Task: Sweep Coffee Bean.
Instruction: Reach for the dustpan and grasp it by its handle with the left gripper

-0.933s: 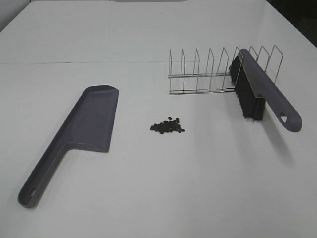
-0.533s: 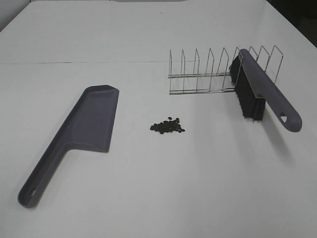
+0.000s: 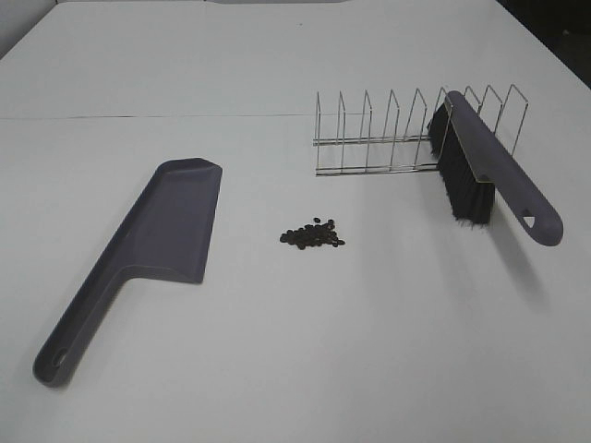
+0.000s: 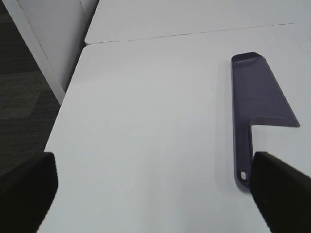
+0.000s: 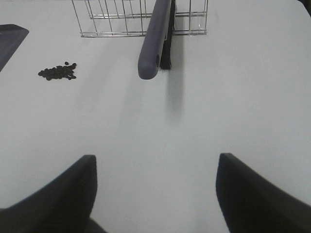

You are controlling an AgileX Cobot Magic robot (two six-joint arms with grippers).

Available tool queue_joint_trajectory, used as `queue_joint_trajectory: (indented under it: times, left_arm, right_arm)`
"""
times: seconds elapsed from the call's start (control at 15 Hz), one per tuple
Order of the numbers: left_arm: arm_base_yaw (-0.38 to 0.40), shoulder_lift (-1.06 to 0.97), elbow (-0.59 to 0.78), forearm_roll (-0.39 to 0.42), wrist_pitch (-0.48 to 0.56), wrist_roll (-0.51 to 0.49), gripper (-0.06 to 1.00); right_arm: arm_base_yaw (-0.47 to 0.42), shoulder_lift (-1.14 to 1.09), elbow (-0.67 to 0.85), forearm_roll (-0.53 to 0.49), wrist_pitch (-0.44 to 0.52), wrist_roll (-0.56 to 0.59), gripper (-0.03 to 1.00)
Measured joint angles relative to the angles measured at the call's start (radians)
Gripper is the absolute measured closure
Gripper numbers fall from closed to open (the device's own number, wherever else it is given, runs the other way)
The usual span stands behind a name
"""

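Observation:
The coffee beans (image 3: 313,235) lie in a small dark pile on the white table, between the dustpan and the brush; they also show in the right wrist view (image 5: 58,72). The purple-grey dustpan (image 3: 157,240) lies flat to their left. The purple-grey brush (image 3: 489,171) with black bristles leans in a wire rack (image 3: 388,138), handle toward the front. My left gripper (image 4: 153,162) is open and empty, well short of the dustpan (image 4: 260,97). My right gripper (image 5: 156,159) is open and empty, short of the brush handle (image 5: 154,43). Neither gripper shows in the exterior view.
The wire rack (image 5: 112,19) stands behind the beans and holds the brush head. A seam between two table tops (image 3: 157,117) runs behind the dustpan. The table's left edge (image 4: 65,107) drops to a dark floor.

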Motion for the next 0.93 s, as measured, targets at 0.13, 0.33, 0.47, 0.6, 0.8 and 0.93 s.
queue_joint_trajectory:
  times: [0.13,0.33,0.47,0.6,0.8,0.93]
  left_arm:
    - [0.0,0.0,-0.066,-0.004,0.02,0.0,-0.05]
    - [0.0,-0.001,-0.057,-0.031,0.074,0.0,-0.05]
    - [0.0,-0.001,-0.025,-0.04,0.086,0.001,-0.05]
    - [0.0,-0.001,-0.002,-0.045,0.036,0.001,-0.05]
    - [0.0,-0.001,0.009,-0.045,0.015,0.001,-0.05]
    - [0.0,-0.001,0.009,-0.045,0.013,0.001,-0.05]
  right_arm:
    - [0.0,-0.001,-0.033,0.0,-0.079,0.0,0.37]
    - [0.0,-0.001,-0.043,0.027,-0.041,0.0,0.37]
    - [0.0,-0.001,0.001,0.038,-0.004,0.0,0.37]
    - [0.0,-0.001,0.004,0.045,-0.001,0.0,0.37]
    - [0.0,-0.001,0.007,0.045,-0.001,0.0,0.37]
    - [0.0,-0.001,0.007,0.045,0.001,0.0,0.37]
